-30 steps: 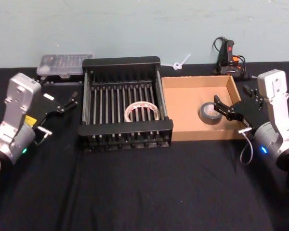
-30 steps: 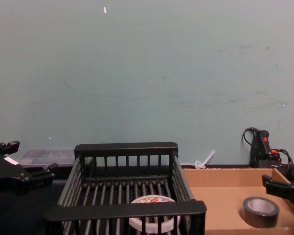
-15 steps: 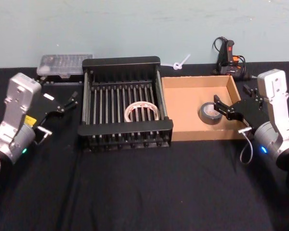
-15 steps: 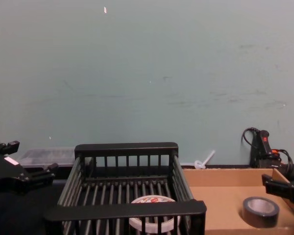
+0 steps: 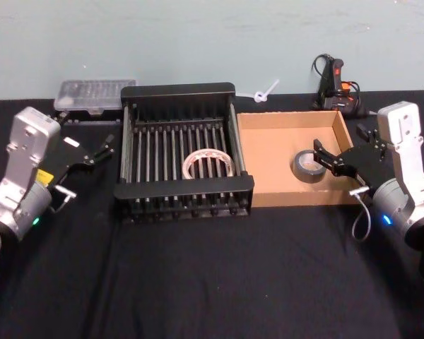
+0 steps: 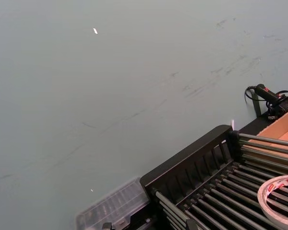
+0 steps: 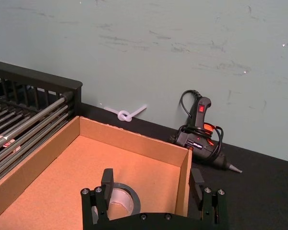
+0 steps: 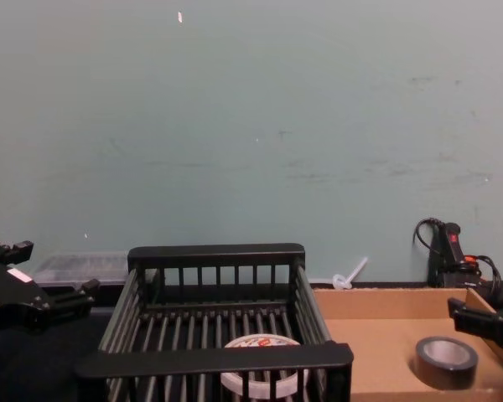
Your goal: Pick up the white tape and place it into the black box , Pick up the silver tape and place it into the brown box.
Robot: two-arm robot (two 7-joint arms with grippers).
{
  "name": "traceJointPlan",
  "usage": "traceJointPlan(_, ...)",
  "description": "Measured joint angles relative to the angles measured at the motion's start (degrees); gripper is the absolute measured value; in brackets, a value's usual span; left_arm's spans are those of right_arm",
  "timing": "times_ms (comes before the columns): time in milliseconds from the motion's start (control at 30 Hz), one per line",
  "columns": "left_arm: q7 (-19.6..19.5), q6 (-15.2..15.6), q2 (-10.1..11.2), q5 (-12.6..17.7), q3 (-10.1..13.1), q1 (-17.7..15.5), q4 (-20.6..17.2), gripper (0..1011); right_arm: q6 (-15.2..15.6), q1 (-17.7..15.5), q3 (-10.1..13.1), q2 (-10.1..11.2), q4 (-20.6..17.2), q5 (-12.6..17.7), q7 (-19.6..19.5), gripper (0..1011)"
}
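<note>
The white tape with reddish print lies flat on the slatted floor of the black box, near its front wall, and shows in the chest view too. The silver tape lies flat in the brown box, toward its right side. My right gripper hovers open just right of this roll; in the right wrist view its fingers stand wide apart, with the silver tape beyond the left one. My left gripper hangs open left of the black box, holding nothing.
A clear plastic case lies behind the black box's left corner. A black glue gun with an orange trigger and a white zip tie lie at the back by the wall. Black cloth covers the table in front of both boxes.
</note>
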Motion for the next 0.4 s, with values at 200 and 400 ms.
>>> traceJointPlan(200,0.00,0.00,0.00,0.00,0.00,0.00,0.00,1001,0.00,0.00,0.00,0.00,0.00,0.00,0.01,1003)
traceJointPlan(400,0.00,0.00,0.00,0.00,0.00,0.00,0.00,1001,0.00,0.00,0.00,0.00,0.00,0.00,0.01,1002)
